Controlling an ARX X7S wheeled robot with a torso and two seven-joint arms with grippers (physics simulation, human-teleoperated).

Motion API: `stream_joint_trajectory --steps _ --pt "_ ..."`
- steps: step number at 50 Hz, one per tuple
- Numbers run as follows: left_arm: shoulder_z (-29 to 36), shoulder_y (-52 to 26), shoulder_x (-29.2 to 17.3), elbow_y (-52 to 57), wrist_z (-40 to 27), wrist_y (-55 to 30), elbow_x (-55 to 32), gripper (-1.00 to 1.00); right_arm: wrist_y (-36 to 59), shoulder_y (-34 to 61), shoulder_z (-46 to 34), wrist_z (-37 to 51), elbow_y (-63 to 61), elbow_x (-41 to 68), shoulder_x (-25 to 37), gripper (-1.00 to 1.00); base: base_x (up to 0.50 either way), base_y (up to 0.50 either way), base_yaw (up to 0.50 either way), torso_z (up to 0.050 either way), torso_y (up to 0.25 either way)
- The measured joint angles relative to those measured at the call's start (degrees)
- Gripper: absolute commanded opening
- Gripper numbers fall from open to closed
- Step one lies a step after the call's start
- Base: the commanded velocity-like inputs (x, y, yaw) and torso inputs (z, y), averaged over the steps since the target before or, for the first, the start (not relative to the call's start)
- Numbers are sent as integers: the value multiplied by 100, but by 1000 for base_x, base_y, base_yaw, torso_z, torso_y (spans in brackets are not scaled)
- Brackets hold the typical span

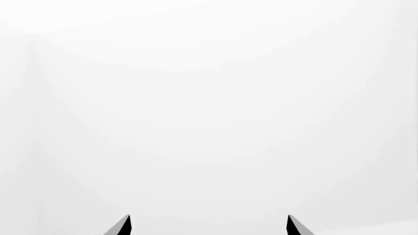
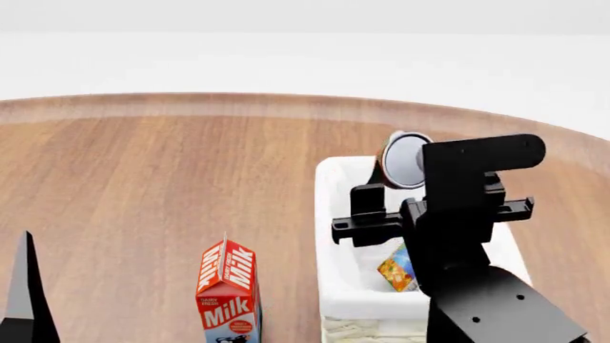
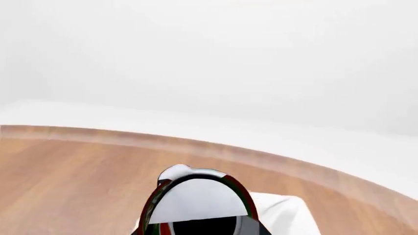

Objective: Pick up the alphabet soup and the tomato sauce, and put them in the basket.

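The tomato sauce hangs tilted in the right claw, gripped above the basket's far end. The alphabet soup already lies inside. Next move, I judge: release. Left claw spread wide, holding nothing.

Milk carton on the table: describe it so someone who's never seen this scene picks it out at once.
Start from the round wooden table in the head view, then find the white basket at its right. The milk carton stands upright left of the basket, near the table's front edge. It alone is a tall red-and-white box with a gabled top, printed "Milk".
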Motion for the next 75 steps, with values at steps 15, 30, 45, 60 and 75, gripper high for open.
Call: stream_joint_trajectory --steps 15,30,45,60,75 --pt "20 -9 6 -57 17 33 -7 100 -643 451 -178 -475 2031 -528 -747 -100 0 0 0 0 0" --pt "22 -9 -1 -74 16 47 -16 100 -1215 780 -253 -843 3659 -825 -1300 -100 0 0 0 1 1" --pt "19 9 -9 -80 6 73 -19 100 -1685 936 -263 -1162 4909 -949 -1688 -100 0 0 0 0 0" --pt "31 44 -3 -143 9 152 -7 100 -1946 968 -265 -1401 5595 -977 -1905 -100 0 0 0 0 1" --pt "38 55 -3 -185 12 194 -6 100 -2121 1044 -250 -1556 5967 -1033 -2029 -100 1 0 0 0 0"
